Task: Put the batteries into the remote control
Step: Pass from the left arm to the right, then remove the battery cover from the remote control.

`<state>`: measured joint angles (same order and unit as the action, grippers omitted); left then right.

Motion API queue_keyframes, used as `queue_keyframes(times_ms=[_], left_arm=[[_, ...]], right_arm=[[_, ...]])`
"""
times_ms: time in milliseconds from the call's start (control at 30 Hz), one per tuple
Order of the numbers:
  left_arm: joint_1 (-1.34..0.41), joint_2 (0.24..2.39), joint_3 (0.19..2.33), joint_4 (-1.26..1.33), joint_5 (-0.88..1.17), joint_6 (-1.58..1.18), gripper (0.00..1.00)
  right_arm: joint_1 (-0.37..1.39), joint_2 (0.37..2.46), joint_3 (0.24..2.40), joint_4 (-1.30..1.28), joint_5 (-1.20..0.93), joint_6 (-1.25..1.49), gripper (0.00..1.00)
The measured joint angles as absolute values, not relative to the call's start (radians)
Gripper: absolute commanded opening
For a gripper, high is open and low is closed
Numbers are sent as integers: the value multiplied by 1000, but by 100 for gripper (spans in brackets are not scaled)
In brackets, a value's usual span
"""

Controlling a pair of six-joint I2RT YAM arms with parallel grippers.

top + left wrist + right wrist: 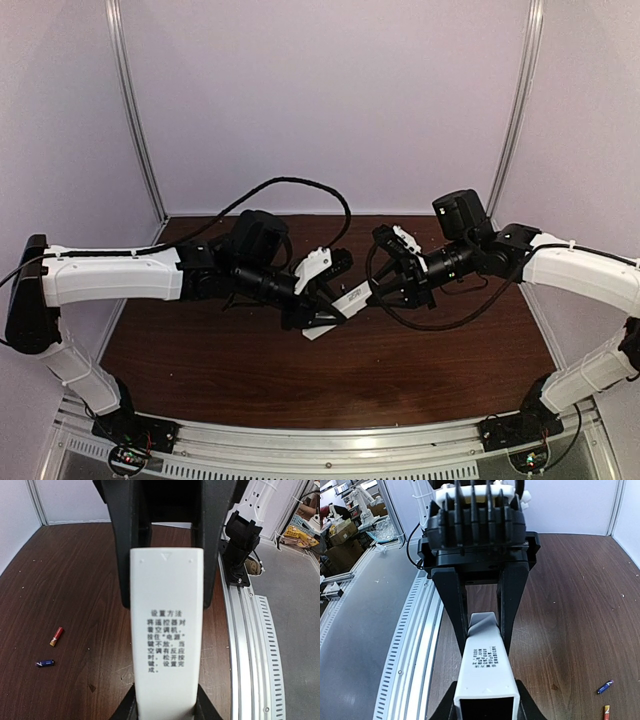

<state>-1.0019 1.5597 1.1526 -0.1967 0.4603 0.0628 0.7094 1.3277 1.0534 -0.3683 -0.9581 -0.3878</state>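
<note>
The white remote control (352,296) hangs in the air between both grippers above the middle of the table. My left gripper (325,305) is shut on one end and my right gripper (388,290) on the other. In the left wrist view the remote (166,620) shows its printed face with a small triangle mark at the far end. In the right wrist view the remote (487,672) shows a dark hollow opening at its near end. The red-orange battery (56,636) and the dark blue battery (45,663) lie on the table; both also show in the right wrist view, blue (605,687) and red (606,711).
The dark wooden table (300,370) has white walls at the back and sides. An aluminium rail (330,440) with the arm bases runs along the near edge. Cables loop around both wrists.
</note>
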Motion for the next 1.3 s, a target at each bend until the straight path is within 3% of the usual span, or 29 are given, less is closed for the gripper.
queue_keyframes(times_ms=[33,100,333,500,633,967,1300], left_arm=[[-1002,1560,1153,-196,461,62,11],[-1002,1560,1153,-196,461,62,19],[-1003,1560,1153,-189,447,53,60],[-1002,1559,1156,-173,422,47,77],[-1002,1556,1156,-172,411,36,97],[-970,1464,1109,-97,421,-68,98],[-805,1409,972,196,648,-368,98]], right_arm=[[709,1328,1053,-368,-960,-393,0],[709,1328,1053,-369,-962,-394,0],[709,1325,1053,-371,-960,-395,0],[710,1289,1040,-371,-956,-396,0],[709,1262,1034,-370,-956,-395,0],[671,1198,988,-340,-951,-385,0],[634,1124,950,-259,-973,-374,0]])
